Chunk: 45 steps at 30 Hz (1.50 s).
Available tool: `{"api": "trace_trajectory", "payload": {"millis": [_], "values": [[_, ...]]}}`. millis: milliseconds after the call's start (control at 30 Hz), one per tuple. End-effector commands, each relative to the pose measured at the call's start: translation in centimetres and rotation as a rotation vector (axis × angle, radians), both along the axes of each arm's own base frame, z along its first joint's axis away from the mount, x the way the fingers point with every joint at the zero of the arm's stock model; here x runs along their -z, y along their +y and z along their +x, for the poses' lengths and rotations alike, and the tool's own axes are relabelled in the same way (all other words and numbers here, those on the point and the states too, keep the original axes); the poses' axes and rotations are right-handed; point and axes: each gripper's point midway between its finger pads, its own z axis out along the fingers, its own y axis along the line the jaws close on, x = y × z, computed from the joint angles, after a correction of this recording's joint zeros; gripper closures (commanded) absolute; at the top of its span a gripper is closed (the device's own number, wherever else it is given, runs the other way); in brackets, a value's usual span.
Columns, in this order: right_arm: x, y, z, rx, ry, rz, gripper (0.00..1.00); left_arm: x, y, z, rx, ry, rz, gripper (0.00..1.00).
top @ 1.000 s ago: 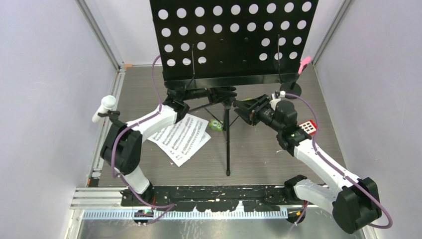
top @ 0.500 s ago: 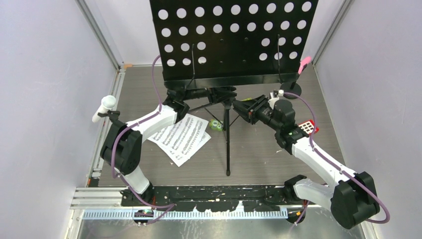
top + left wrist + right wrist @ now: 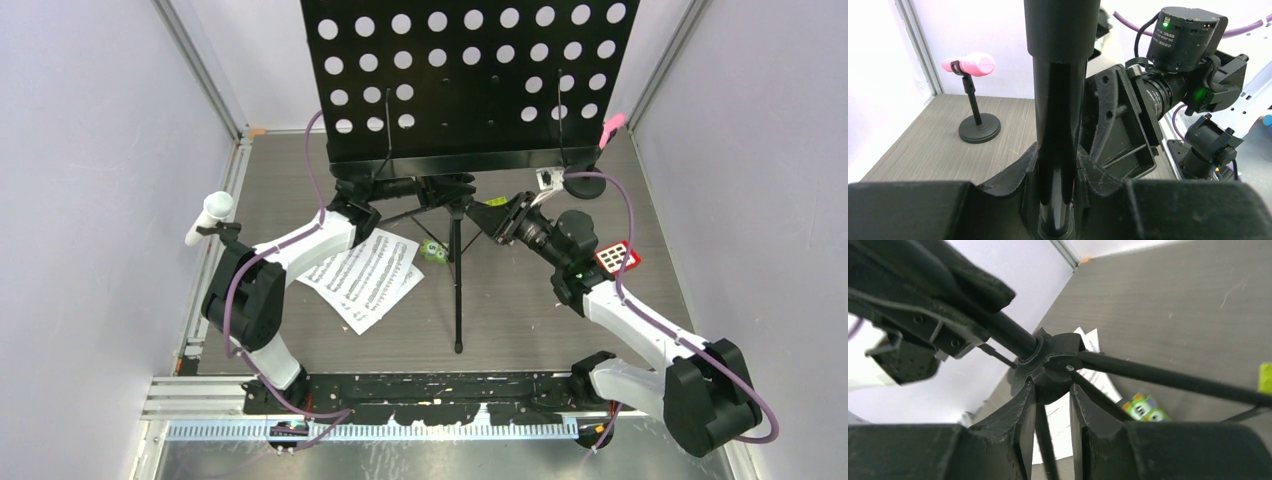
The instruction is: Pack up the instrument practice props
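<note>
The black perforated music desk (image 3: pixel 470 80) stands at the back on its pole (image 3: pixel 455 215) and tripod legs. My left gripper (image 3: pixel 440 190) is shut on the pole (image 3: pixel 1060 115), which fills the gap between its jaws (image 3: pixel 1058 155). My right gripper (image 3: pixel 492 213) reaches in from the right. In its wrist view its jaws (image 3: pixel 1053 385) press on both sides of the tripod hub (image 3: pixel 1050 357), with one leg running between them. White sheet-music pages (image 3: pixel 365 275) lie on the floor. The white microphone (image 3: pixel 210 212) is at the left. The pink microphone (image 3: pixel 970 64) sits on its round-based mount (image 3: pixel 979 132).
A red keypad (image 3: pixel 615 257) lies by my right arm. A green toy block (image 3: pixel 432 250) lies beside the pages, also seen in the right wrist view (image 3: pixel 1143 407). A tripod leg (image 3: pixel 458 300) runs toward the near edge. Walls close in on both sides.
My right gripper has barely moved beside the stand's pole and its jaws have narrowed onto the tripod hub. The left arm and the stand have not moved.
</note>
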Motion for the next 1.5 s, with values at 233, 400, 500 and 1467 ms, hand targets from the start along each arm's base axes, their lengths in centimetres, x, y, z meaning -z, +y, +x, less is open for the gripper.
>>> {"api": "trace_trajectory", "payload": {"millis": [233,400,500,1467], "values": [[-3.3,2.3,-4.0,-0.338,-1.093,-0.565,0.99,2.8,-1.0,-3.6,0.146,0.131,0.089,1.0],[-2.8,1.9,-3.2,-0.333,-1.214,-0.768,0.99,2.8,-1.0,-3.5,0.146,0.133,0.089,1.0],[-3.6,1.4,-2.8,-0.286,-1.235,-0.795,0.96,2.8,-1.1,-3.6,0.148,0.133,0.09,1.0],[-2.9,-6.6,-1.6,0.385,0.211,0.226,0.29,3.1,-1.1,-3.5,0.147,0.134,0.094,1.0]]}}
